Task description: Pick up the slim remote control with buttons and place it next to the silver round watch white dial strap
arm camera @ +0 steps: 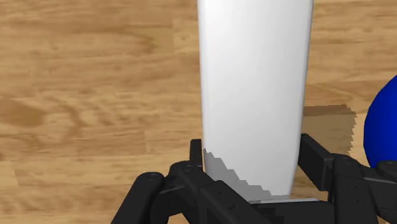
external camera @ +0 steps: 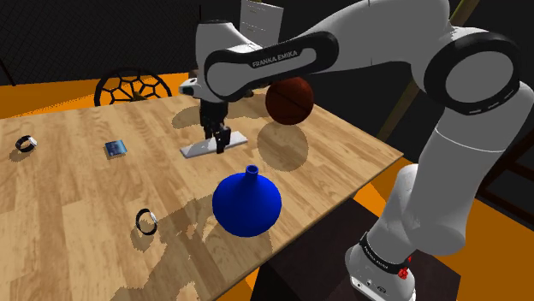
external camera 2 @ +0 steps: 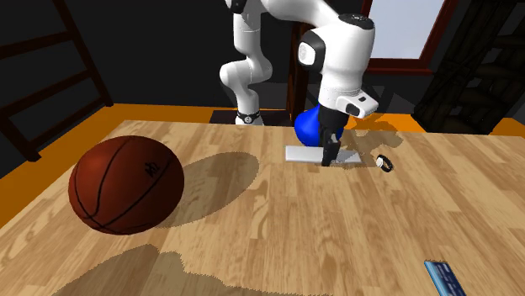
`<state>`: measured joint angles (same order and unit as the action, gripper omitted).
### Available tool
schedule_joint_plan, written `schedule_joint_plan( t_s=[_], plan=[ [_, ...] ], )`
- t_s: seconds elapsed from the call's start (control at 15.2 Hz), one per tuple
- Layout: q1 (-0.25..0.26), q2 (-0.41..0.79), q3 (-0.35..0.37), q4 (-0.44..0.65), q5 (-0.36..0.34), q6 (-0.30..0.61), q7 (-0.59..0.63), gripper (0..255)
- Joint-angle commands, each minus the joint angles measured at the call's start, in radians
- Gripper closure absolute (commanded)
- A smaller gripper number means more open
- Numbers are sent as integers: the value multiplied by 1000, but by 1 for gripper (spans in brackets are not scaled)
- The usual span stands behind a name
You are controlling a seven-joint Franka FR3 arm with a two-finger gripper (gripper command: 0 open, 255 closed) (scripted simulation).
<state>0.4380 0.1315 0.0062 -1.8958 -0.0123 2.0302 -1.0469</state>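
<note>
Tool (external camera: 221, 145) is down on the remote control (external camera: 195, 149), about mid-length. Its fingers (arm camera: 196, 153) are narrowed onto the two long edges and look to be in contact on both sides. The remote is a pale grey-white slab lying flat on the worktop (external camera: 77, 192), not lifted, between ball and vase.

Scene, big to small:
- basketball (external camera: 289, 101): beyond the remote in the shoulder view
- blue vase (external camera: 246, 203): near the remote, on the shoulder camera's side
- small blue card (external camera: 115, 148): well apart, toward that view's left
- one dark watch (external camera: 26, 144): far left
- other dark watch (external camera: 147, 221): near the front edge

Risks as we judge them:
- The basketball is free to roll, so a wide swing on lift could nudge it.
- The vase is round-bellied, narrow-necked and close to the remote. A low carry could clip it.
- The remote is slim and smooth-sided. With only an edge grip, it could pivot or slip on lift.
- There are two watches, and we can't read a dial on either. Neither looks likelier to be the silver target. If we pick wrong, the remote goes to the wrong place.

Views:
- The wrist view gives the finger-to-edge fit, which we can't judge from either exterior view.
- The shoulder view gives both watches and the card layout.
- The second exterior view gives the remote's full length lying flush, with a watch near one end, probably the one near the front edge.
</note>
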Motion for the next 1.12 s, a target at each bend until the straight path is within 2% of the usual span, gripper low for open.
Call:
schedule_joint_plan(
  t_s=[0.0, 0.66, 1.06],
  plan=[
    [26, -15, 20, -24, -3, 9, 48, 255],
    [150, -9, 118, -15, -17, 2, 276, 255],
    [151, 19, 117, -62, -22, 77, 280, 255]
  ],
)
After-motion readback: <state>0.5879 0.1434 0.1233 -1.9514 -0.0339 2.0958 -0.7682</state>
